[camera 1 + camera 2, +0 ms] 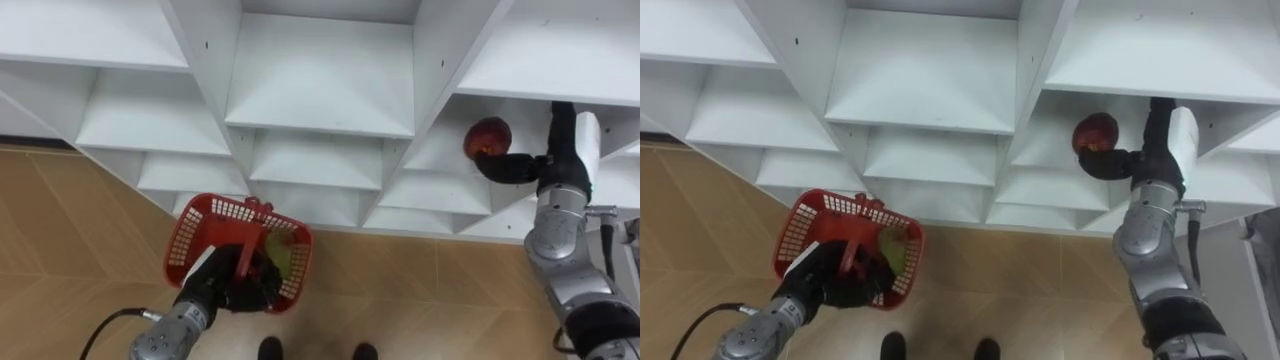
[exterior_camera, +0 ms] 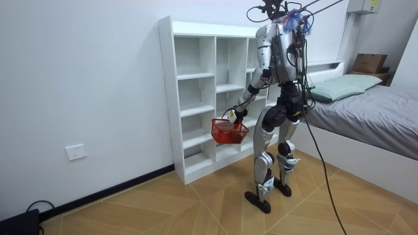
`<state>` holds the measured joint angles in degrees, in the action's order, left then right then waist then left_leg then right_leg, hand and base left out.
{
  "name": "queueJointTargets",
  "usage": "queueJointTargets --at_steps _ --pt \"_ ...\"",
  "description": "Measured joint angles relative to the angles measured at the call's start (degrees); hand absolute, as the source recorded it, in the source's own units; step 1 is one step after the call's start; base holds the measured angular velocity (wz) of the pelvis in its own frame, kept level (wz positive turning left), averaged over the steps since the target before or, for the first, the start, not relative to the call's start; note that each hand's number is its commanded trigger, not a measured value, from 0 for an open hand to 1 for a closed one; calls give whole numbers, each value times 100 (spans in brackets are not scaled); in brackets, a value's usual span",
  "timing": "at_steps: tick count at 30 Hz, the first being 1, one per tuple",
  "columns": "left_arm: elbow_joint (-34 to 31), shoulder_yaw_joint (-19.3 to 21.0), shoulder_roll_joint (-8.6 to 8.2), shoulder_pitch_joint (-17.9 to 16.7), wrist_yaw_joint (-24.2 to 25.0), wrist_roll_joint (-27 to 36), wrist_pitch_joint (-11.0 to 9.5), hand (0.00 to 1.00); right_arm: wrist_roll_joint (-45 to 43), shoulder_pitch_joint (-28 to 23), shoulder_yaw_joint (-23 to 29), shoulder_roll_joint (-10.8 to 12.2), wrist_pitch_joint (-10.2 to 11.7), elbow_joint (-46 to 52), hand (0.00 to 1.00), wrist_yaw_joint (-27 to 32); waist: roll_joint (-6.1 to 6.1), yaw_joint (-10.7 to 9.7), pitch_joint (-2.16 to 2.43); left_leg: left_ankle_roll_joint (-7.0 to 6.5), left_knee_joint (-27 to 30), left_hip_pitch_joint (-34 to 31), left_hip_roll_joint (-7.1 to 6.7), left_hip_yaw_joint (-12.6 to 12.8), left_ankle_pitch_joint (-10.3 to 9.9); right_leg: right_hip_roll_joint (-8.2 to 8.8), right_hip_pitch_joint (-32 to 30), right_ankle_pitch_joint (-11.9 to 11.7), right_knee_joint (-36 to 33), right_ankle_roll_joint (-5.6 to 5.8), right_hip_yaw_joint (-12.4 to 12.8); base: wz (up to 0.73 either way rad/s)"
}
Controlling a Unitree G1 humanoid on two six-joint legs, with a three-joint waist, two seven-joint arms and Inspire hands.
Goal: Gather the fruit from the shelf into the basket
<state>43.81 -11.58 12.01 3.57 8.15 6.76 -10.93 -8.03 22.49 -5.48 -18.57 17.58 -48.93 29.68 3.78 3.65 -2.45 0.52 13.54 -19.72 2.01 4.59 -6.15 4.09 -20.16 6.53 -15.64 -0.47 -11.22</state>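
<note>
In the shelf unit's right column a round red fruit (image 1: 487, 135) (image 1: 1095, 131) is resting on a white shelf board. My right hand (image 1: 505, 167) (image 1: 1108, 163) reaches into that compartment with its fingers open beside the fruit. At the lower left hangs a red plastic basket (image 1: 205, 232) (image 1: 805, 232) (image 2: 228, 132), in front of the lower shelves and above the floor. My left hand (image 1: 232, 290) (image 1: 835, 288) is shut on its handle. A green fruit (image 1: 280, 252) (image 1: 891, 249) lies inside the basket.
I stand close in front of the white open shelf unit (image 1: 325, 90) (image 2: 196, 98), whose other compartments hold nothing. Wooden floor (image 1: 60, 250) spreads below. A bed (image 2: 379, 111) stands at the room view's right, and a wall socket (image 2: 76, 152) at its left.
</note>
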Motion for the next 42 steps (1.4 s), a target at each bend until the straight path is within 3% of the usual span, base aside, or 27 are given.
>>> queueJointTargets --at_steps 27,29,33,42 --pt "375 -319 -14 217 -238 -10 16 100 823 55 -21 36 -21 -457 0 -119 -15 139 -15 1 39 -253 24 24 0 -6 -269 -10 -59 -16 4 0" --pt "425 -385 -12 274 -276 -9 16 100 819 76 -87 33 -23 -530 0 -113 -18 147 -31 1 55 -260 23 24 0 -6 -277 -11 -70 -17 12 0" --pt "456 -561 -35 368 -302 -11 18 100 810 221 -260 35 -49 -669 0 -119 -57 161 -114 1 89 -304 25 21 0 -4 -317 -12 -93 -21 12 0" --pt "665 -674 -112 504 -252 -9 129 100 813 595 -510 29 -99 -665 0 -100 -58 182 -114 11 97 -404 23 21 13 -9 -425 -16 -117 -30 36 0"
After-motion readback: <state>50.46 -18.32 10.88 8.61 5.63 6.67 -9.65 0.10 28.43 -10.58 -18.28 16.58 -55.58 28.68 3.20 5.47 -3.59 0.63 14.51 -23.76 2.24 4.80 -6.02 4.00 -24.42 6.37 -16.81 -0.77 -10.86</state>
